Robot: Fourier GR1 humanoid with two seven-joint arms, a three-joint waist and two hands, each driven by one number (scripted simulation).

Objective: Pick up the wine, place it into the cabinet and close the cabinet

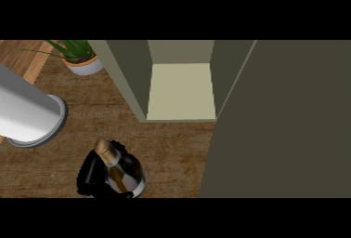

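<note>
- A brown wood-grain counter (171, 148) fills the view from steeply above.
- Nearest, at the lower edge, the left hand (90, 179) is curled round the wine (122, 174). Its black bulk sits on the bottle's left side. No forearm shows, so calling it the left hand is a judgement from where it lies.
- The right hand is not visible.
- The wine stands roughly upright in the grasp, its gold-foil top leaning up and to the left in the view. Whether its base touches the counter cannot be told.
- The bottle has a pale band under the foil and a pale label with a gold stripe. No writing or brand can be read.
- At the left edge stands a tall pale cylinder (27, 116) on a grey base, apart from the hand. What it is cannot be told.
- The key relation is that the cabinet (133, 79) lies ahead and to the right of the wine, with bare counter between them. Its pale shelf (182, 90) is open towards the hand.
- The door (281, 121) is swung wide at the right, and its edge runs just right of the bottle's likely path.
- The wine probably has to travel forward and rightward, staying upright, to clear the cabinet's near wall.
- Farthest, at the top left, is a plant (77, 51) in a white pot.
</note>
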